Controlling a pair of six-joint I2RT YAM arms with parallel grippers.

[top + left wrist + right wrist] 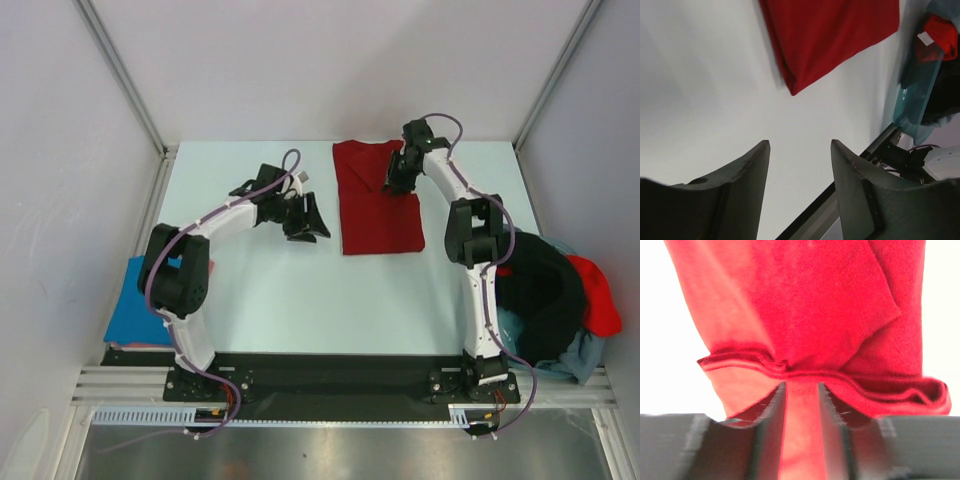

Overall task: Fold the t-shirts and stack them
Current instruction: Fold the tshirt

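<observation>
A dark red t-shirt lies folded into a rectangle at the back middle of the table. My right gripper is at its right edge, the jaws a narrow gap apart and the tips right at the rumpled hem, with no cloth pinched between them. My left gripper hovers open over bare table just left of the shirt, holding nothing. A bright blue t-shirt lies flat at the table's left edge beside the left arm.
A heap of t-shirts sits off the table's right edge: black, brighter red and pale grey-blue. White walls close in the pale table on three sides. A dark rail with both arm bases runs along the near edge.
</observation>
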